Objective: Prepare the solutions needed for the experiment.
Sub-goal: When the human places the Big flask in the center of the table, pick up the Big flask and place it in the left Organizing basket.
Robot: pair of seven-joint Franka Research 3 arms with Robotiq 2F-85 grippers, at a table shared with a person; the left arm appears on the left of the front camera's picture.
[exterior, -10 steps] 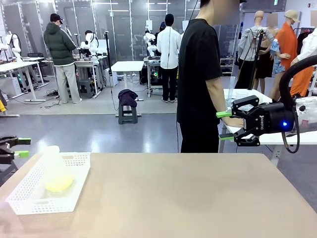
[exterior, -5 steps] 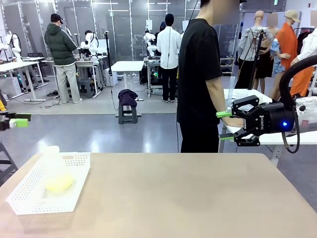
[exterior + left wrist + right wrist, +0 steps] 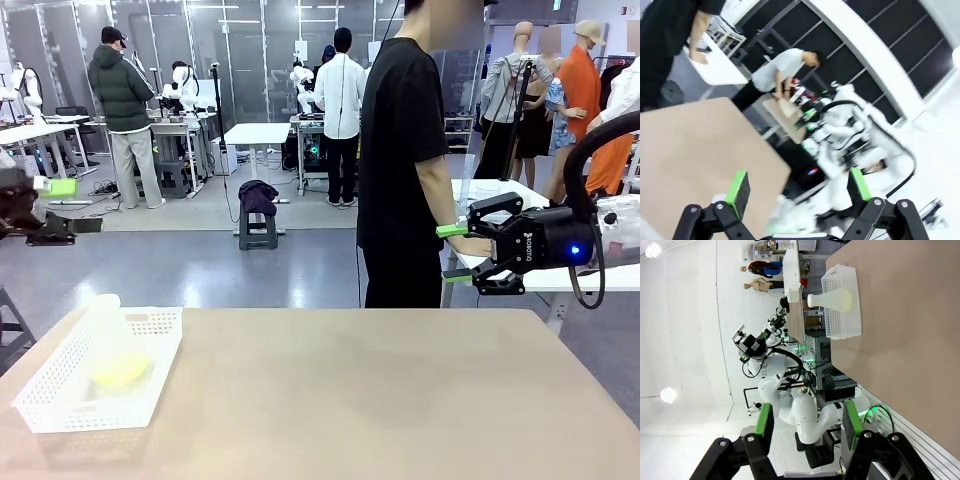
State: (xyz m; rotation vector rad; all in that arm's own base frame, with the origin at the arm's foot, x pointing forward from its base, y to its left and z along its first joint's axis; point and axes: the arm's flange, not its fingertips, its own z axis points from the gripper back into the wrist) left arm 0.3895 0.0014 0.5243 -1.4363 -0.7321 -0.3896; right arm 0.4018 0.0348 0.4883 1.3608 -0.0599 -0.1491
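The pale yellow-green solution point(image 3: 118, 370) pools in a frosted flask point(image 3: 106, 312) that stands upright in a white basket point(image 3: 158, 323) at the table's left. In the right wrist view the solution point(image 3: 846, 300) tints the same flask point(image 3: 820, 300) inside the basket point(image 3: 842, 329). My left gripper point(image 3: 55, 210) hangs open in the air, above and to the left of the basket, holding nothing. Over the table's far right edge my right gripper point(image 3: 455, 253) stands open and empty, far from the basket. Its wrist view shows this gripper point(image 3: 807, 422) with jaws apart, and the left gripper point(image 3: 798, 186) is also spread.
A person in a black shirt point(image 3: 400, 150) stands at the far side, one hand point(image 3: 480, 246) just behind my right gripper. The bare tan tabletop point(image 3: 380, 400) stretches from the basket to the right edge.
My left gripper has risen from a lower height beside the basket to well above it. The right arm, the basket and the person have stayed put.
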